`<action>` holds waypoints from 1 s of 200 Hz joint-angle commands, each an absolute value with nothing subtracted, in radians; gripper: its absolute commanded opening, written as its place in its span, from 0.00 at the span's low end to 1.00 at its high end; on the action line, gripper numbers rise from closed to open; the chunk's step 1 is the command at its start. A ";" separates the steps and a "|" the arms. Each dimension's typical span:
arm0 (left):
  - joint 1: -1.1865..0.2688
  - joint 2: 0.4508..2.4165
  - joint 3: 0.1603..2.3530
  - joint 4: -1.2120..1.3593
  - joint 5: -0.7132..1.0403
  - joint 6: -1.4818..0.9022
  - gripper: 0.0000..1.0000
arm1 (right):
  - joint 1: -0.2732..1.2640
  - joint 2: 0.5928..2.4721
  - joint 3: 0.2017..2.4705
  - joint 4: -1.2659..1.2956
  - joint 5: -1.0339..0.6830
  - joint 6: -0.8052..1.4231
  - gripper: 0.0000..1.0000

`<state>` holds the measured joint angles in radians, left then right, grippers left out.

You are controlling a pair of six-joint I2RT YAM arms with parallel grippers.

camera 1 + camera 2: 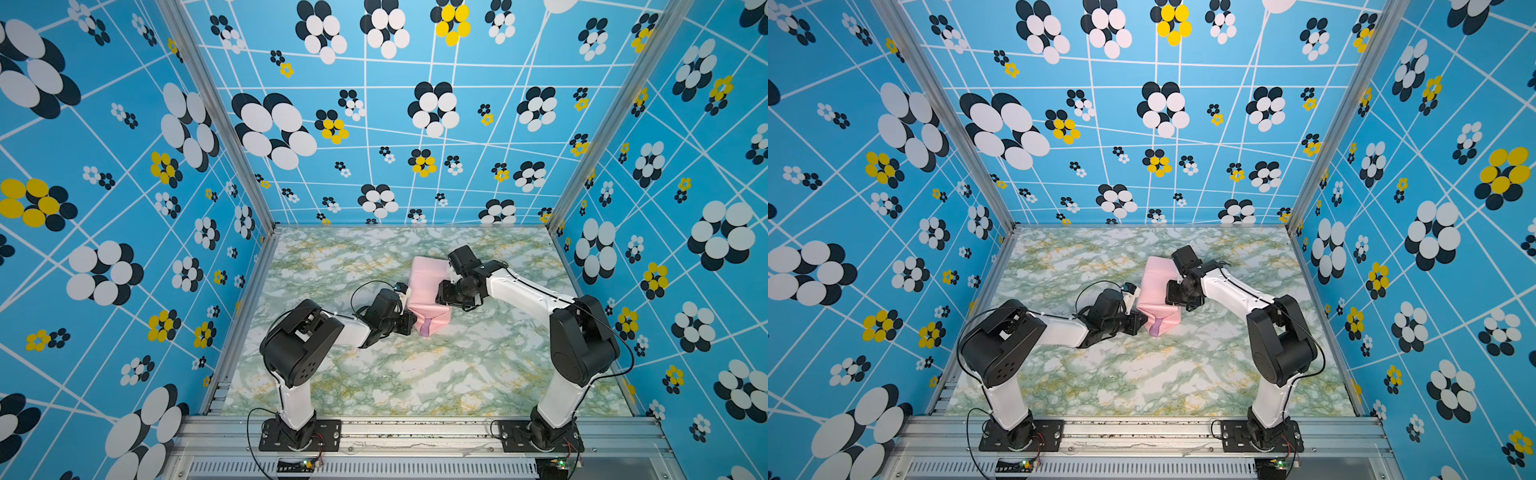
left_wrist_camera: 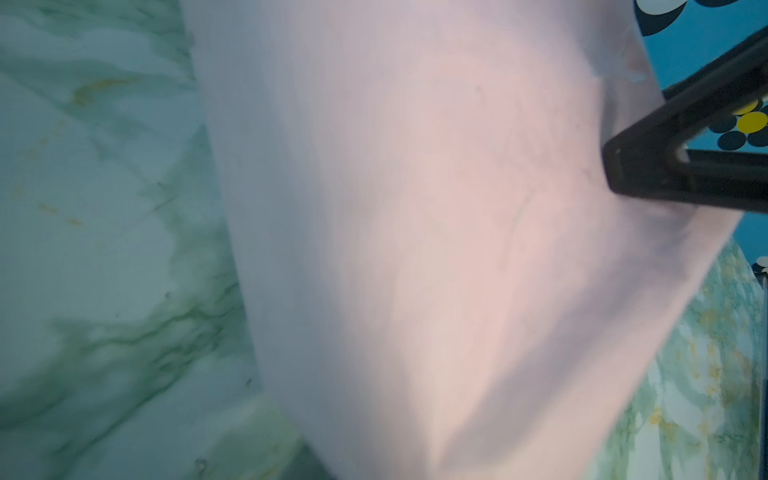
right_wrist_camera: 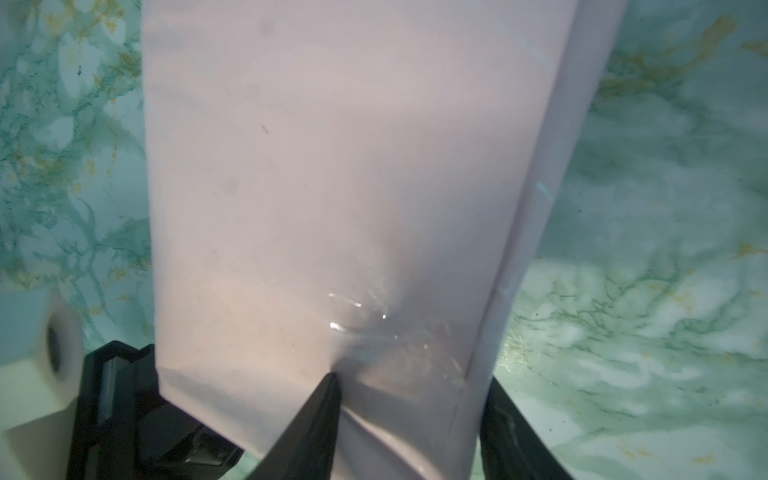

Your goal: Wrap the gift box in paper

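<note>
**No box in sight: paper [image 1: 426, 286] covers it**

Sits mid table [image 1: 374, 374] (green marble look), pink side out, lilac at near end. L gripper [image 1: 409, 323] closed at near-left corner; pinching paper or not, unclear. R gripper [image 3: 411, 380]: jaws apart astride right edge, one finger [image 3: 324, 411] denting paper; grip unclear. L wrist view blurred. Blue flowered walls [image 1: 124, 166].

The paper [image 1: 1155, 286] sits as a pale pink bundle between the grippers — left gripper [image 1: 1142, 322] at its near corner, right gripper [image 1: 1170, 298] against the opposite flank. Just beside the left gripper's tip, its open end shows lilac.
</note>
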<state>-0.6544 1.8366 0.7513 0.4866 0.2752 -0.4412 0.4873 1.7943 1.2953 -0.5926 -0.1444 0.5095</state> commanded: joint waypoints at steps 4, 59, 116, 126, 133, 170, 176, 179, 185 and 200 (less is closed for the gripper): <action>-0.656 1.871 0.780 0.482 0.255 -0.413 0.13 | 0.492 1.817 1.247 -0.649 -0.166 0.497 0.53; -0.683 1.882 0.779 0.408 0.217 -0.350 0.15 | 0.492 1.815 1.243 -0.649 -0.165 0.495 0.53; -0.743 1.829 0.741 0.333 0.176 -0.296 0.15 | 0.491 1.821 1.222 -0.633 -0.173 0.520 0.53; -0.755 1.827 0.749 0.316 0.174 -0.283 0.15 | 0.492 1.819 1.215 -0.629 -0.176 0.525 0.53; -0.765 1.831 0.756 0.301 0.175 -0.275 0.16 | 0.492 1.819 1.213 -0.628 -0.176 0.529 0.53; -0.805 1.815 0.752 0.259 0.181 -0.240 0.16 | 0.492 1.812 1.212 -0.630 -0.173 0.528 0.52; -0.803 1.810 0.745 0.263 0.176 -0.244 0.17 | 0.492 1.813 1.212 -0.630 -0.173 0.529 0.52; -0.802 1.807 0.742 0.266 0.170 -0.247 0.17 | 0.492 1.813 1.212 -0.628 -0.173 0.529 0.53; -0.796 1.802 0.736 0.275 0.166 -0.254 0.17 | 0.492 1.812 1.213 -0.628 -0.173 0.528 0.53; -0.768 1.793 0.727 0.304 0.178 -0.288 0.21 | 0.492 1.813 1.212 -0.626 -0.176 0.529 0.52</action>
